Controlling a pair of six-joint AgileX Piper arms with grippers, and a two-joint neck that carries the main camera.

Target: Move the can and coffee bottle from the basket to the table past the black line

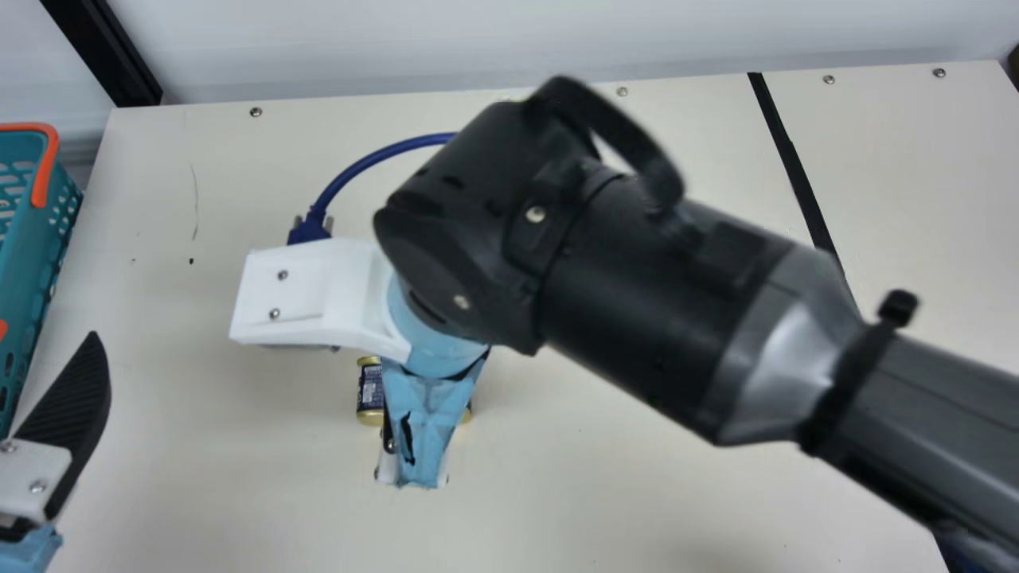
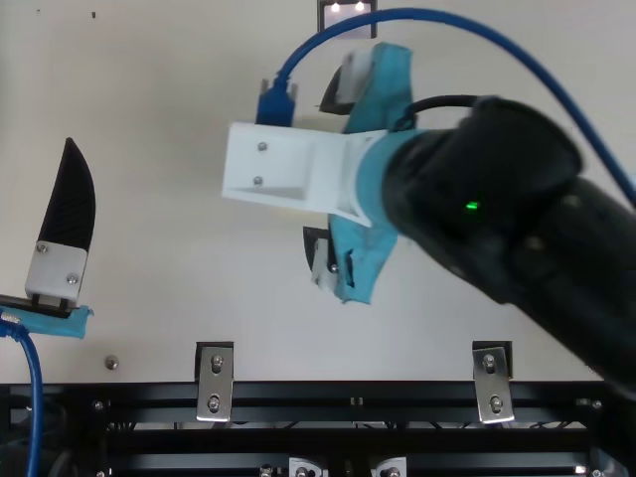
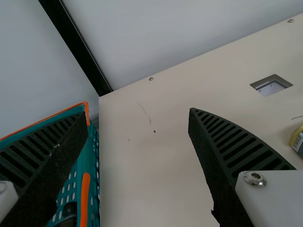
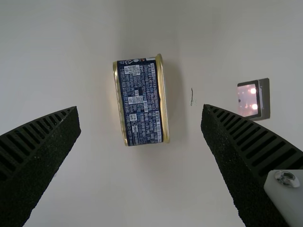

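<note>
Can (image 4: 141, 101) is set outside the basket (image 1: 24, 278), short of the black line (image 1: 784, 151); coffee bottle (image 3: 69, 211), presumably, is left inside; left gripper (image 3: 136, 112) and right gripper (image 4: 140, 108) are spread open.

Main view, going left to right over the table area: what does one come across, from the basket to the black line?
Teal basket → thin scratch → blue cable plug → can, partly hidden → black line.
</note>
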